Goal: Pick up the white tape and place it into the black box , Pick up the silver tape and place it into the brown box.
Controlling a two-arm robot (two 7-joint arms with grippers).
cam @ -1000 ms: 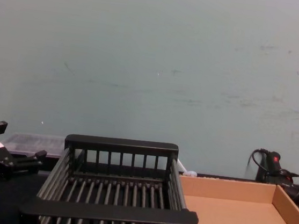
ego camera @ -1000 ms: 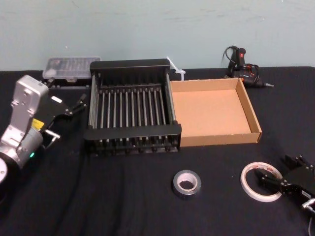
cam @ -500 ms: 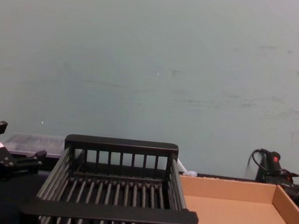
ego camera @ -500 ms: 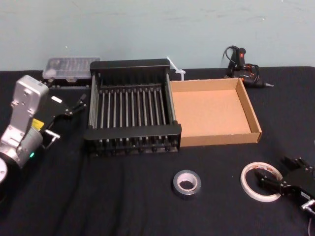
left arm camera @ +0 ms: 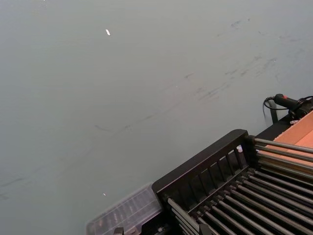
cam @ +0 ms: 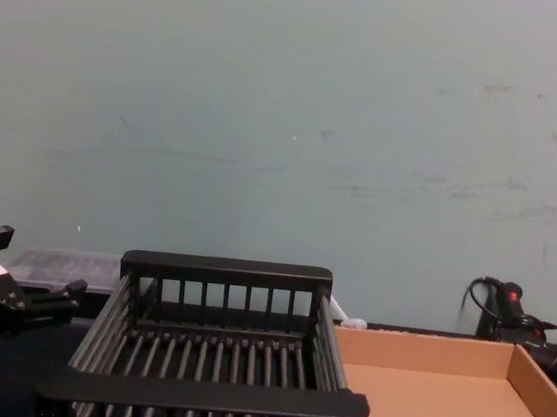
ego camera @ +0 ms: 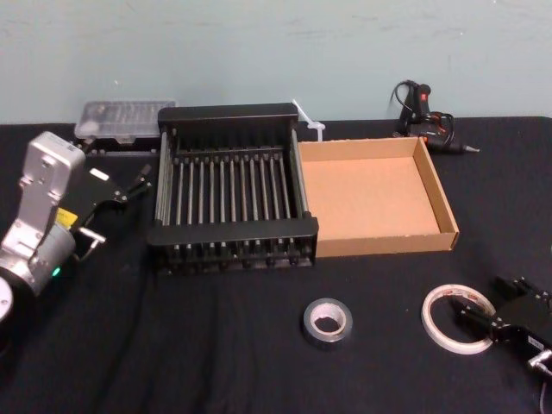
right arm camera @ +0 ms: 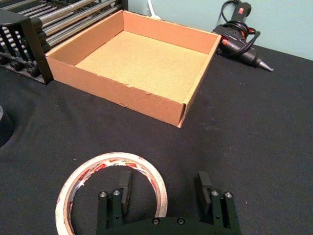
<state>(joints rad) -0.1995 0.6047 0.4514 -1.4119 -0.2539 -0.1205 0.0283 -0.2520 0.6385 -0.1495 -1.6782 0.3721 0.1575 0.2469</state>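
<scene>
The whitish, translucent roll of white tape (right arm camera: 111, 191) with red print on its core lies flat on the black worktop (ego camera: 216, 362), in front of the shallow tan cardboard brown box (ego camera: 371, 197). The right gripper (right arm camera: 164, 188) is set low at its rim, jaws held wide, 1 finger inside the ring and the other outside. The dull grey silver tape (ego camera: 328, 321) lies well apart, nearer the black slatted crate, the black box (ego camera: 231, 194). The left gripper (ego camera: 129, 185) is parked beside the crate, jaws apart.

A risk is judged here: the thin wall could slip or tilt as the jaws close, because little of it is straddled. The red print cannot be read.
</scene>
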